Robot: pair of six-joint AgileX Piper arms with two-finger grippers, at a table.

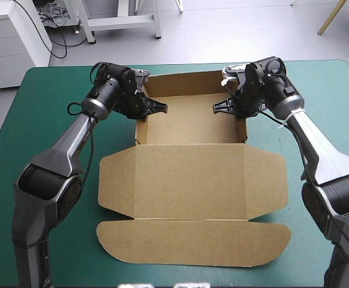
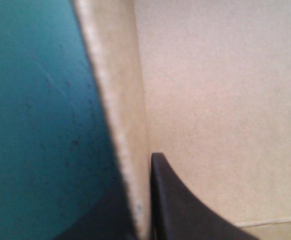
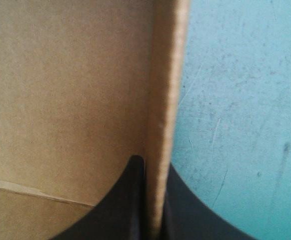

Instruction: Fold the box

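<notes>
1. The brown box (image 1: 189,126) sits toward the far middle of the table on the teal-green cover (image 1: 48,126). It's an open tray with its walls up, and the lid (image 1: 189,180) lies flat toward the near edge.
2. The left gripper (image 1: 158,108) is clamped on the box's left wall (image 2: 116,125). In the wrist view one black finger is inside the tray and the other outside over the cover, with the board's edge pinched between them.
3. The right gripper (image 1: 221,107) mirrors it, nipped tight on the right wall (image 3: 163,100) with a finger on each face.
4. Why both at once? My read is that raised board wants to spring back. Each arm pinches its wall upright, and the two opposed grips steady the tray against sliding.
5. On material, it's thick matte board with a paler raw edge along the wall tops. A thin pale line crosses the tray's inside near each gripper, and I can't tell whether it's a crease or a seam.
6. On shape, the lid is rectangular with an angled wing flap on either side. Beyond its crease comes a long tuck flap (image 1: 192,243) with rounded corners, nearest the robot.
7. The cover looks smooth, with faint scuffs and specks.
</notes>
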